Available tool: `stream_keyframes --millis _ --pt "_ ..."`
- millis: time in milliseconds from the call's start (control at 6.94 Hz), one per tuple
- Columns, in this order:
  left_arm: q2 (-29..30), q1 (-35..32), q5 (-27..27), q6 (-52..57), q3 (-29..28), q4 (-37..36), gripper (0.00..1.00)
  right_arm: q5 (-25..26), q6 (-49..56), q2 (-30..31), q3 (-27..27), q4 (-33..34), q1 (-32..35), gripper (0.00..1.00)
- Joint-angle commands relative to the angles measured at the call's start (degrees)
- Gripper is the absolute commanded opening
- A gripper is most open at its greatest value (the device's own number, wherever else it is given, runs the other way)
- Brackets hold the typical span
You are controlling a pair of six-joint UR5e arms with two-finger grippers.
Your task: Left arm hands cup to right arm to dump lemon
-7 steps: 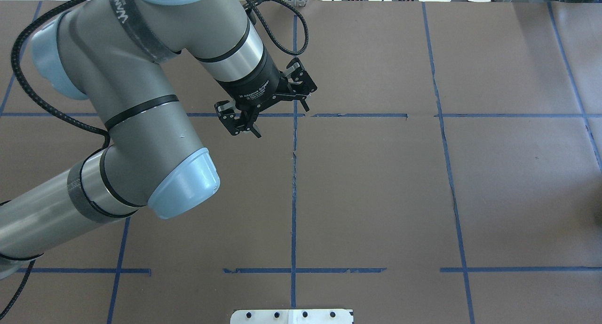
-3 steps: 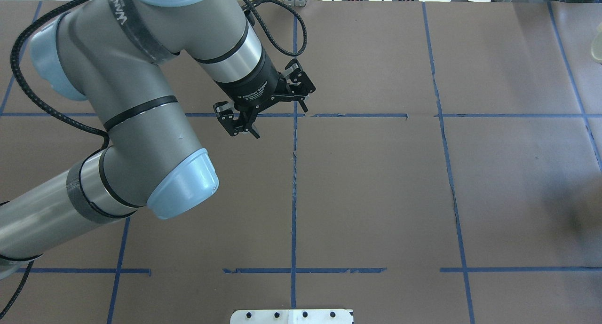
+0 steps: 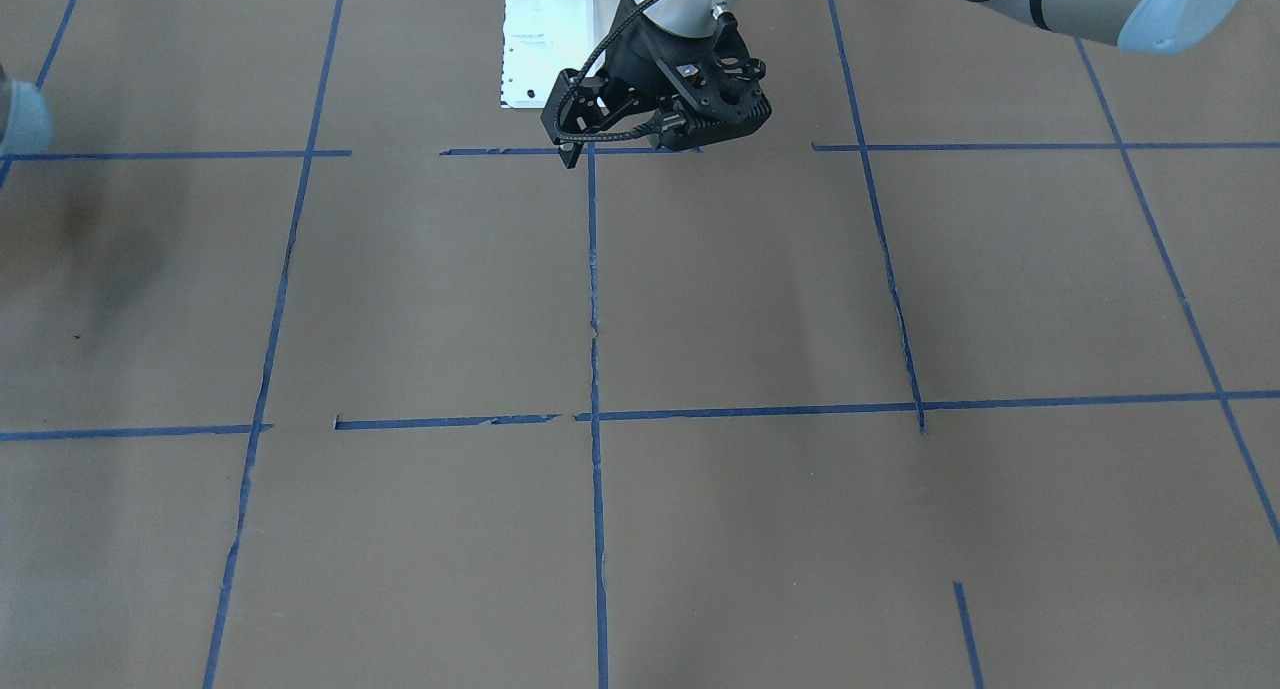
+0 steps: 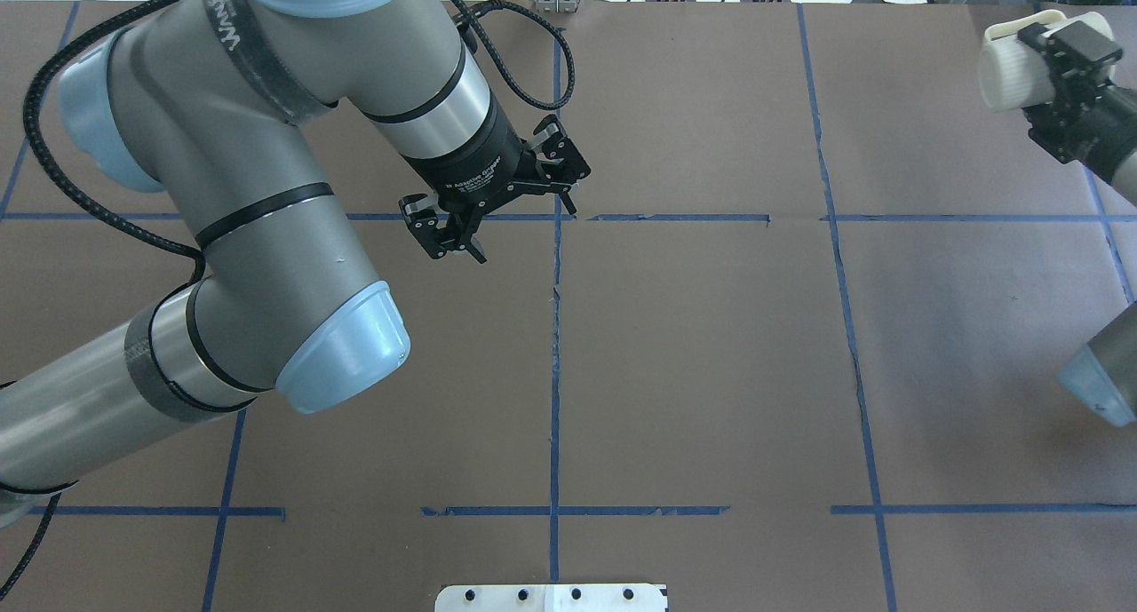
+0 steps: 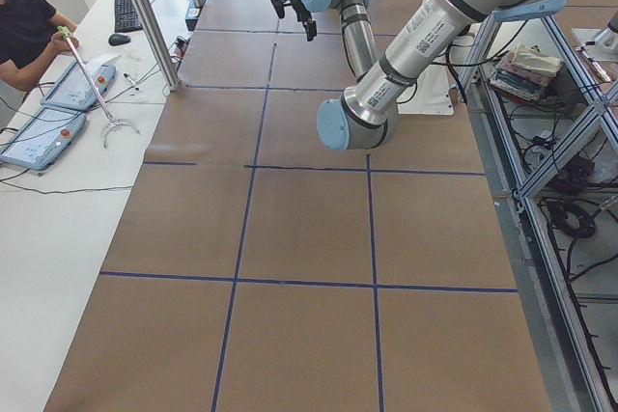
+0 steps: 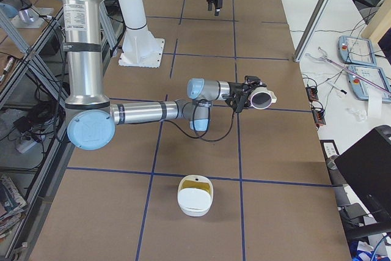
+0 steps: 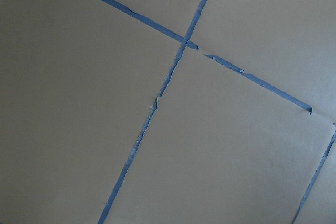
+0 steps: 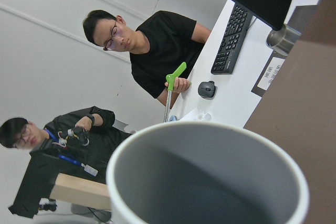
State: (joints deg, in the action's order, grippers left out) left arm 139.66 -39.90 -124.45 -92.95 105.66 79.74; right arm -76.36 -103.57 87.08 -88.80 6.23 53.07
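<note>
Logged left gripper (image 4: 526, 230) empty at left-centre, cup (image 4: 1005, 72) gripped at far right.

Saw left arm (image 4: 266, 194) reaching in from the left, pincer spread wide with nothing between the fingers, hung above a crossing of blue tape (image 4: 555, 345) on the brown table (image 4: 711, 372). Saw right arm (image 6: 140, 112) stretched low over the table, right gripper (image 4: 1055, 57) closed on the off-white smooth cup. Found cup held off the table, tipped on its side, near the far right corner. Caught its grey inside in the right wrist view, bottom out of frame. Spotted white bowl (image 6: 195, 195) with yellowish contents standing on the table in the right-side view, nearer the camera than the right arm, well apart from cup.
</note>
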Motion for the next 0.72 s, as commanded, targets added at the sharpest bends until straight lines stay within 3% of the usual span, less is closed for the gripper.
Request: stream_keyframes --millis 0,144,433,577 --pt "-0.1 0.0 0.0 0.3 -0.1 0.1 1.0 1.6 27.8 -3.0 0.1 2.2 -6.0 0.11" --pt "-0.1 0.0 0.6 0.3 -0.3 0.2 1.0 4.1 38.5 -4.6 0.3 3.2 -9.0 0.11" --pt "0.5 0.0 1.5 0.4 -0.5 0.6 1.0 8.0 49.9 -9.7 0.3 6.2 -17.1 0.11" --pt "1.4 0.0 3.2 0.4 -0.7 0.6 1.0 12.3 57.1 -9.9 -0.1 8.9 -19.6 0.11"
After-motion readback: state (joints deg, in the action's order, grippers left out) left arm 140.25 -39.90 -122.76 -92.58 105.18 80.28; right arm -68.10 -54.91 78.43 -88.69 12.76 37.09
